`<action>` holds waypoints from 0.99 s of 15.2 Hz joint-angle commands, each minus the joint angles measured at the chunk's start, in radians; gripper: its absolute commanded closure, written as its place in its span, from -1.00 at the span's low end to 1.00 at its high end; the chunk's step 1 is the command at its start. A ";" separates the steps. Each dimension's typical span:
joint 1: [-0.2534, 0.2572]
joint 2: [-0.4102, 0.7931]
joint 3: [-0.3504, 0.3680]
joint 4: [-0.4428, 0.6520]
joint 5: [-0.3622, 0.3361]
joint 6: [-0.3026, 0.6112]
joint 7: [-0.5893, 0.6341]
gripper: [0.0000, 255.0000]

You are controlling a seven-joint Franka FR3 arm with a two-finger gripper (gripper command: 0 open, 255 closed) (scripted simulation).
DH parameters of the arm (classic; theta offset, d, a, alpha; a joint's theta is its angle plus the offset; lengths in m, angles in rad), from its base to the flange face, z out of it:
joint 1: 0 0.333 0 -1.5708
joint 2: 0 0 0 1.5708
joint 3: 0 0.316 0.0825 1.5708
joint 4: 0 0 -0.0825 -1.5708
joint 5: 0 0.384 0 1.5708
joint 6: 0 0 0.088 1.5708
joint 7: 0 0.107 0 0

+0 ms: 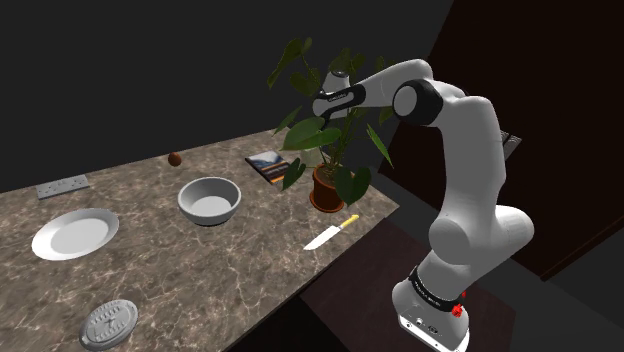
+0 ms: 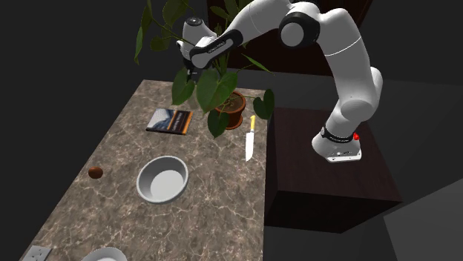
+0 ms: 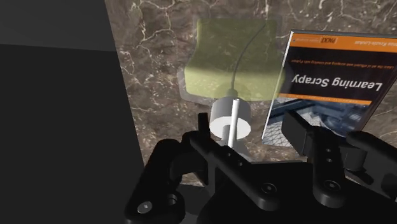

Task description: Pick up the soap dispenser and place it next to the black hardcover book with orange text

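The soap dispenser (image 3: 232, 60) has a translucent yellow-green body, a grey collar and a white pump. It stands on the marble counter (image 3: 159, 70) with its pump end between the fingers of my gripper (image 3: 249, 127), which is open. Just beside it, flat on the counter, lies the black book with orange text (image 3: 331, 83). In the shoulder view the gripper (image 1: 322, 112) is high above the book (image 1: 268, 165), among plant leaves. The second exterior view shows the gripper (image 2: 191, 68) above and slightly behind the book (image 2: 171, 120).
A potted plant (image 1: 328, 185) with wide leaves stands close to the book and crowds the gripper. A knife (image 1: 332, 233) lies near the counter's edge. A grey bowl (image 1: 209, 200), a plate (image 1: 74, 233), a small brown object (image 1: 175, 158) and an oval grey dish (image 1: 110, 322) sit farther along.
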 commanded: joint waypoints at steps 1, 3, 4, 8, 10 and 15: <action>0.000 0.000 0.000 0.000 0.000 0.000 0.000 -1.00; 0.000 0.000 0.000 0.000 0.000 0.000 0.000 -1.00; 0.000 0.000 0.000 0.000 0.000 0.000 0.000 -1.00; -0.005 -0.114 0.010 -0.067 0.009 -0.048 -0.003 -1.00; -0.005 -0.115 0.010 -0.067 0.009 -0.048 -0.003 -1.00; -0.005 -0.114 0.010 -0.067 0.009 -0.048 -0.003 -1.00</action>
